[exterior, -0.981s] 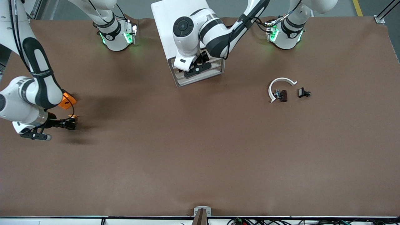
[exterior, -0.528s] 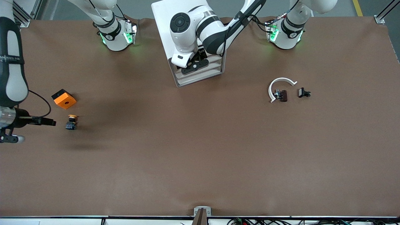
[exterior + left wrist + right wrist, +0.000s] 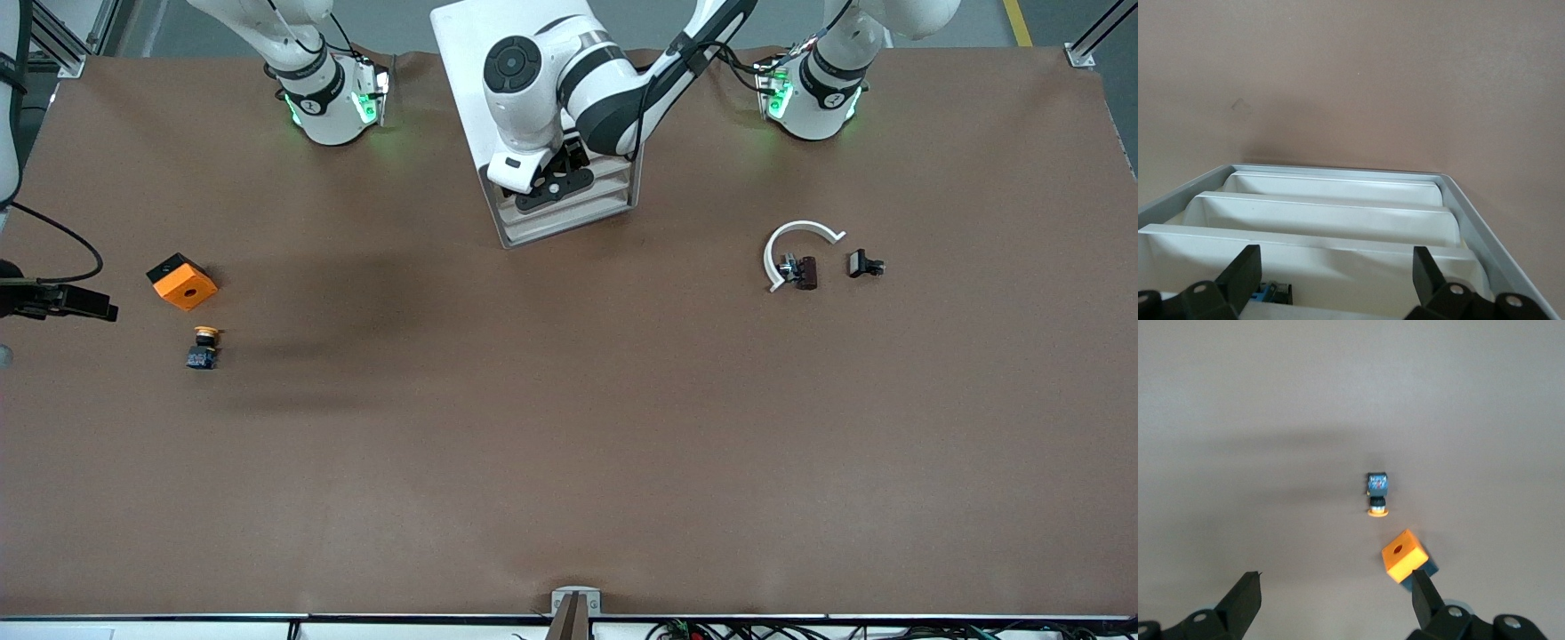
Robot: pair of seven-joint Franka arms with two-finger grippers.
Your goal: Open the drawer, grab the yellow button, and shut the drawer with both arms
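Note:
The button lies on its side on the table near the right arm's end, its yellow-orange cap toward the orange block. In the right wrist view the button is well clear of the fingers. My right gripper hangs open and empty over the table's edge there, mostly out of the front view. My left gripper is open at the front of the white cabinet. In the left wrist view the gripper spans the highest drawer, which holds a small blue-black part.
The orange block sits just farther from the front camera than the button. A white curved strip with a black clip, and a second clip, lie toward the left arm's end. Lower drawers step out under the highest one.
My right gripper has drawn away from the button toward the table's end, leaving it on the table. My left gripper has barely moved at the cabinet.

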